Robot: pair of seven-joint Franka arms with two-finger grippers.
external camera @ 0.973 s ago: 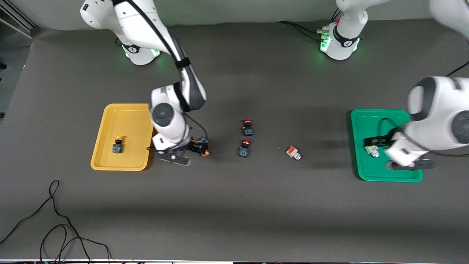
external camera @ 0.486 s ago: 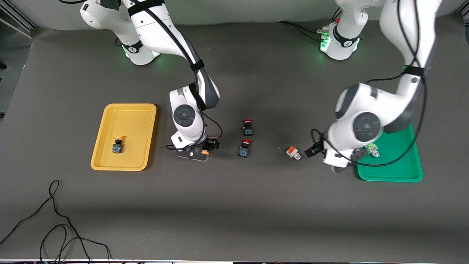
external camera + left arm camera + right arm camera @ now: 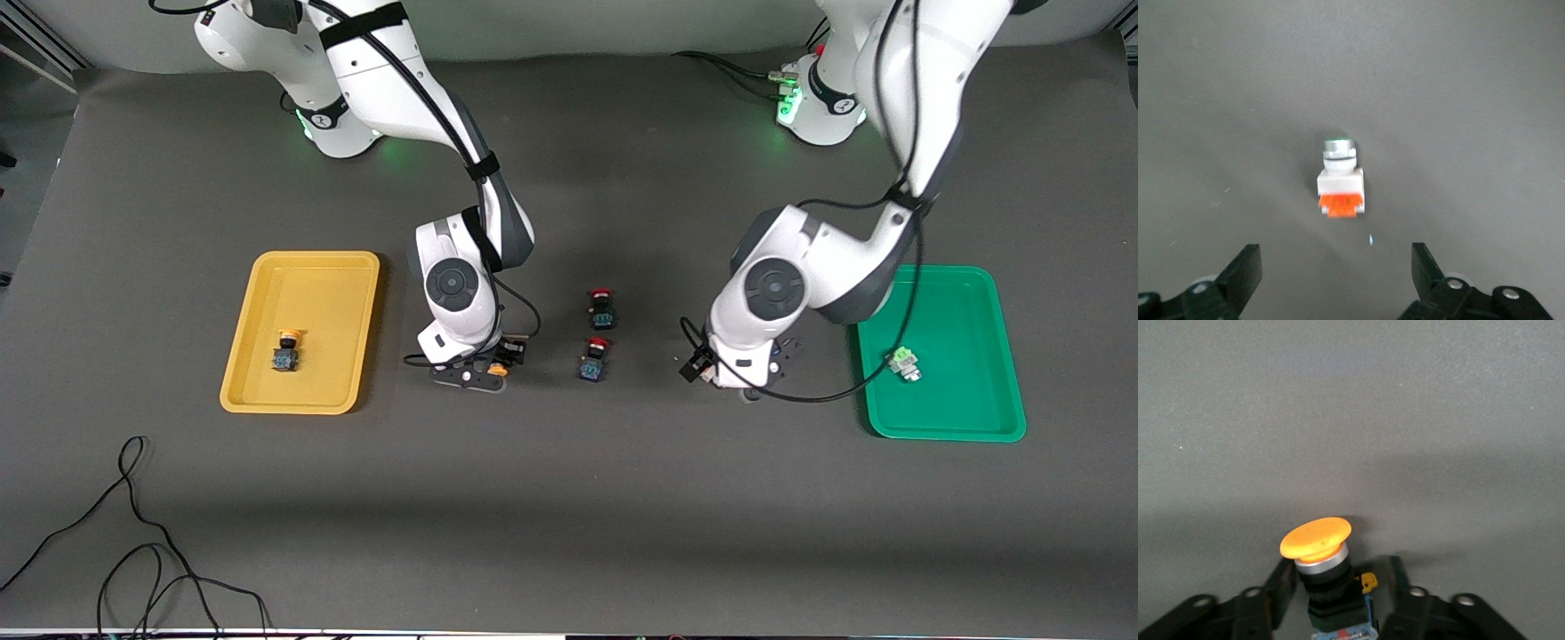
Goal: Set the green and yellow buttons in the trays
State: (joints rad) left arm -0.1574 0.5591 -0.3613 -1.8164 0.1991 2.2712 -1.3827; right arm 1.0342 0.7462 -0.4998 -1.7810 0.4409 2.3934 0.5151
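The dark bench carries a yellow tray toward the right arm's end and a green tray toward the left arm's end. Between them, beside the yellow tray, the right tool sits low, closing around a yellow-capped button. Nearer the green tray, the left tool hangs released over a white-bodied switch with an orange base. One yellow button lies in the yellow tray, a green button in the green tray. Two red-capped switches stand between the tools.
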